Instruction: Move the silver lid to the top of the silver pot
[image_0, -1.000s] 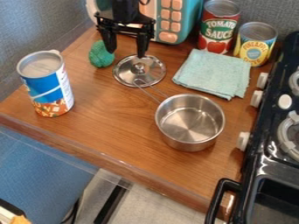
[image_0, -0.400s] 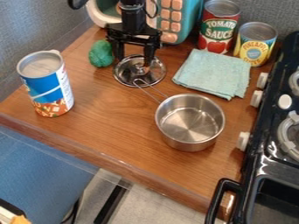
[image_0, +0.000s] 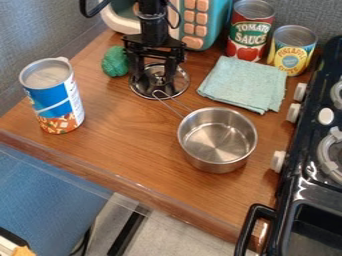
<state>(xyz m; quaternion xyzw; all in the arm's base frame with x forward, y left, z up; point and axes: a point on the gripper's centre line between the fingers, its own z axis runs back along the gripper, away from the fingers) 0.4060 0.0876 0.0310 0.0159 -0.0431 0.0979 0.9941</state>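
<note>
gripper (image_0: 154, 81) is hanging over lid (image_0: 161, 89), jaws standing parted astride knob (image_0: 159, 78) | lid is lying on table (image_0: 120, 125), near pot (image_0: 217, 141) | lid is probably feeling light, stiff, slick; knob is offering surest grip

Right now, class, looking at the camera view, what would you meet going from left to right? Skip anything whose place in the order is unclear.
Can with a blue label → lumpy green object → silver lid → silver pot → black stove.
</note>
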